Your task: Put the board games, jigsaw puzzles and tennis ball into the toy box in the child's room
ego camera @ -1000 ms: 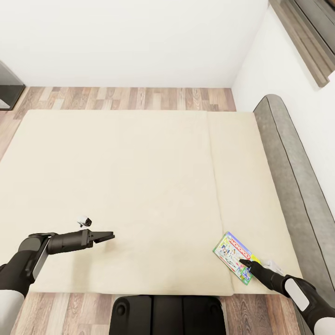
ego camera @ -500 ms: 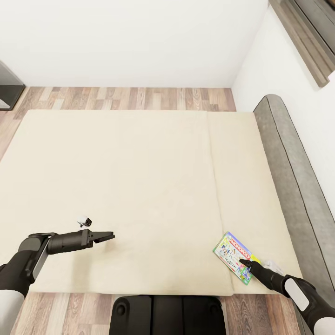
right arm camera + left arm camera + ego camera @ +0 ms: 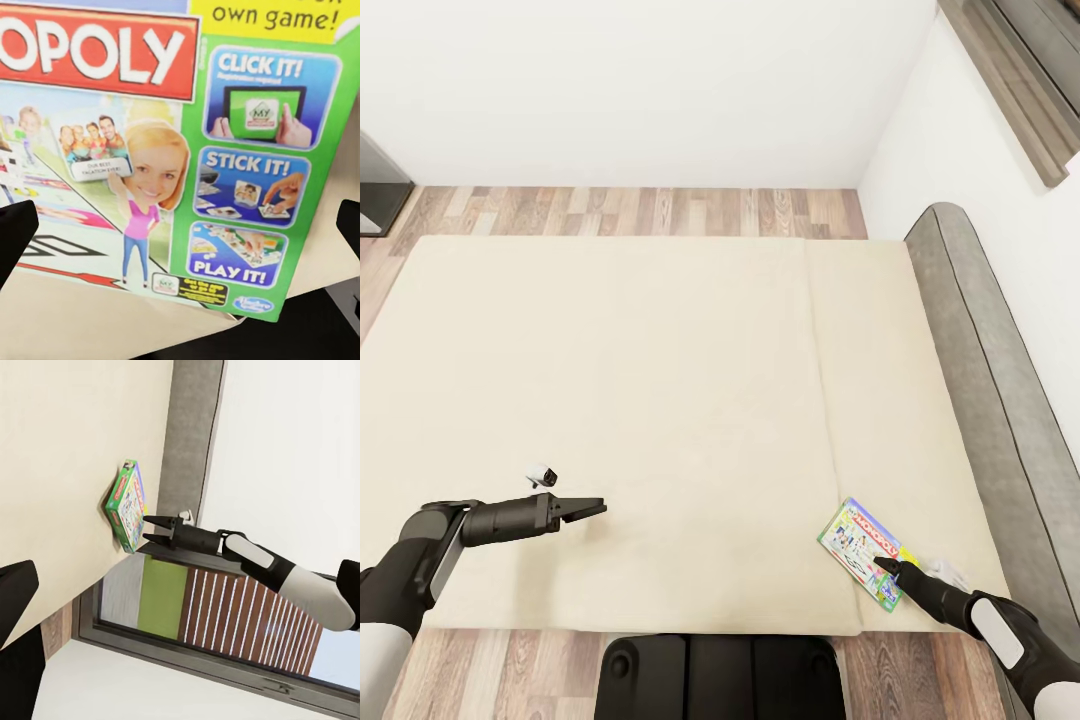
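Note:
A Monopoly board game box point(image 3: 859, 551), green-edged with a red logo, lies flat near the front right corner of the cream bed point(image 3: 660, 380). My right gripper point(image 3: 881, 567) is open, its tips at the box's near corner. In the left wrist view the right gripper point(image 3: 153, 529) has its two fingers spread just beside the box point(image 3: 126, 505). The right wrist view looks close onto the box lid point(image 3: 172, 150), with a dark fingertip point(image 3: 15, 232) at each side edge. My left gripper point(image 3: 596, 508) hovers open over bare bed at the front left, holding nothing.
A grey padded headboard point(image 3: 990, 370) runs along the bed's right side against the white wall. Wooden floor point(image 3: 640, 210) lies beyond the bed's far edge. A dark cabinet corner point(image 3: 375, 195) stands far left. My base point(image 3: 720, 675) meets the bed's front edge.

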Motion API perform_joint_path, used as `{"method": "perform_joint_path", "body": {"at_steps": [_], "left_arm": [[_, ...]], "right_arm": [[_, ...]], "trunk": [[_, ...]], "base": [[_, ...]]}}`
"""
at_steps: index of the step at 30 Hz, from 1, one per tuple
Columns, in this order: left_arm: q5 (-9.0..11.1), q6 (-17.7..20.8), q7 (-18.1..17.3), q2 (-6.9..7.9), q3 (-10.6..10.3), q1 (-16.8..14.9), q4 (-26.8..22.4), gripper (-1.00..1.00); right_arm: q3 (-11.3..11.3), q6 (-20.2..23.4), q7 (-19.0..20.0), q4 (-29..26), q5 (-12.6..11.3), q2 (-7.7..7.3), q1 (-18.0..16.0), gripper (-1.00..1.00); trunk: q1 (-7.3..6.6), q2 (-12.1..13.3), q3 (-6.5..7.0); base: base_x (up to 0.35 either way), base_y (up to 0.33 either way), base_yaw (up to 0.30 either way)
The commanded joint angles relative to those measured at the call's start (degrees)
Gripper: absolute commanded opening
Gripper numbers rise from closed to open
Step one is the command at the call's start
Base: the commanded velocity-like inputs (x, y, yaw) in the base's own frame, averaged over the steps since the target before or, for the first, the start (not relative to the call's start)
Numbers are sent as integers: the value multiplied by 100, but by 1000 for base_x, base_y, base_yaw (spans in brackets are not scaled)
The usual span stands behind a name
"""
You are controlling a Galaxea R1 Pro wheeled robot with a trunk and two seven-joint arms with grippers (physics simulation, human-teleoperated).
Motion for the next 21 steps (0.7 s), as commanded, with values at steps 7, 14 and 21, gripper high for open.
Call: {"method": "perform_joint_path", "body": {"at_steps": [7, 14, 21], "left_arm": [[0, 55, -22, 2, -2, -1, -1, 100], [-1, 59, -22, 2, -2, -1, -1, 100], [1, 58, -22, 2, -2, -1, -1, 100]], "right_arm": [[-22, 48, 9, -4, -19, 5, 0, 100], [-19, 47, 16, -4, -19, 6, 0, 100], [-13, 47, 12, -4, -19, 6, 0, 100]], "trunk": [[3, -8, -6], [3, -8, -6], [3, -8, -6]], "base": [[0, 0, 0], [0, 0, 0], [0, 0, 0]]}}
